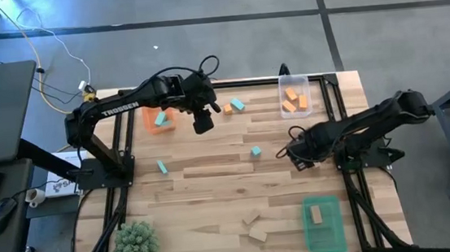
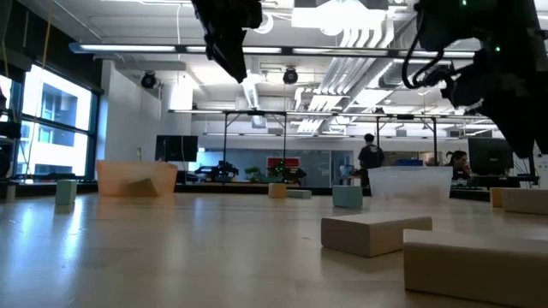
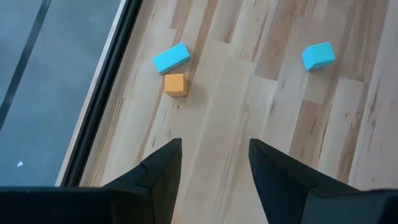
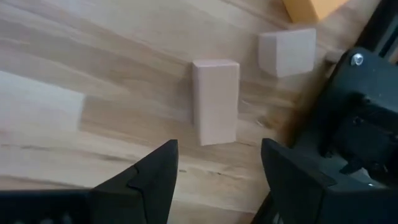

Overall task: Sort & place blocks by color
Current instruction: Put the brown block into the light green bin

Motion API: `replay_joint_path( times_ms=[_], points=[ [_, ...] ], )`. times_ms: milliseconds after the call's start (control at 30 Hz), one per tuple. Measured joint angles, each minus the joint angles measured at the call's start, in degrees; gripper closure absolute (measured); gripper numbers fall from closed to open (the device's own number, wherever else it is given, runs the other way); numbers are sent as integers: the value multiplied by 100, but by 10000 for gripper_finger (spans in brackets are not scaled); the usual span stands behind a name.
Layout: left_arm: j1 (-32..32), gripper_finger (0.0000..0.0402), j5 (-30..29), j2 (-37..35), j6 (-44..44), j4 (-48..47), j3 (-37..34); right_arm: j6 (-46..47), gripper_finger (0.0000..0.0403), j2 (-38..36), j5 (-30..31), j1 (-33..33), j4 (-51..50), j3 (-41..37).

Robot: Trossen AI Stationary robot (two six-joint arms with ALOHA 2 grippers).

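My left gripper [image 1: 203,123] hangs open above the table's far middle, right of the orange tray [image 1: 157,118]. In its wrist view the open fingers [image 3: 214,155] point at bare wood short of an orange block [image 3: 175,84] and a teal block [image 3: 171,58]; a second teal block [image 3: 318,55] lies apart. My right gripper [image 1: 297,154] is open and low at the table's right middle. In its wrist view the fingers [image 4: 217,168] stand just short of a tan cuboid [image 4: 216,101] lying flat, with a tan cube [image 4: 287,52] beyond.
A clear tray [image 1: 294,95] at the far right holds orange blocks. The green tray [image 1: 323,222] at the near right holds a tan block. Two tan blocks [image 1: 255,226] lie left of it, teal blocks [image 1: 256,151] [image 1: 162,166] mid-table, and a spiky plant [image 1: 135,241] at the near left corner.
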Motion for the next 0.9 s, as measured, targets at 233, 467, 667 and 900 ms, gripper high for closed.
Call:
replay_joint_path(
  times_ms=[233,467,667,900],
  points=[
    [2,229,-2,0,-22,1,0,117,185,1,-12,-17,892,-671],
    [2,229,-2,0,-22,2,0,323,186,4,-58,-17,1564,-1268],
    [2,229,-4,0,-22,2,0,440,251,4,-88,-17,1756,-1413],
    [2,229,-4,0,-22,2,0,410,301,4,-286,1,1810,-1255]
  ],
)
